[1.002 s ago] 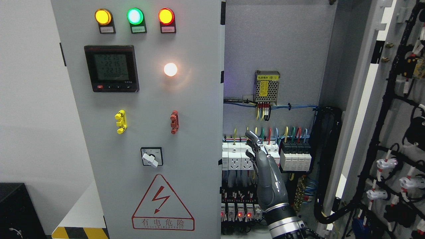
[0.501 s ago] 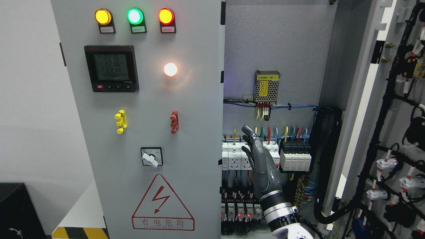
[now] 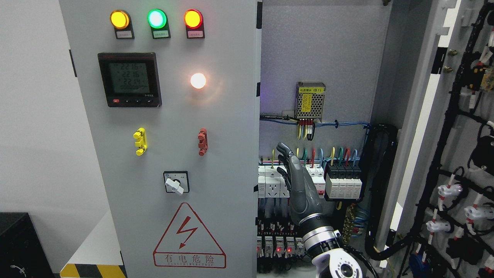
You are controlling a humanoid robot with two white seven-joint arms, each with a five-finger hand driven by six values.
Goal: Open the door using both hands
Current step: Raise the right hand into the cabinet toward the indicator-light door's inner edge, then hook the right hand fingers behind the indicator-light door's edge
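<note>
The cabinet's left door (image 3: 173,116) is a grey panel with three lamps, a meter, a rotary switch and a red warning triangle, and it stands closed. The right door (image 3: 459,162) is swung wide open at the right, showing its wiring inside. My right hand (image 3: 286,159) rises from the bottom edge inside the opened half, dark grey fingers stretched upward and holding nothing. Its fingertips (image 3: 282,147) sit just right of the left door's free edge (image 3: 257,154), in front of the white breakers (image 3: 272,184). My left arm does not show.
Inside the cabinet hang a meshed power supply (image 3: 310,101), coloured wires and black terminal blocks (image 3: 343,181). A thick black cable bundle (image 3: 386,185) loops by the right door's hinge side. A black box (image 3: 19,247) and a hazard-striped base (image 3: 92,270) stand at lower left.
My right hand has moved to the left, closer to the left door's free edge, and more of its wrist has come into view. Both doors have stayed where they were.
</note>
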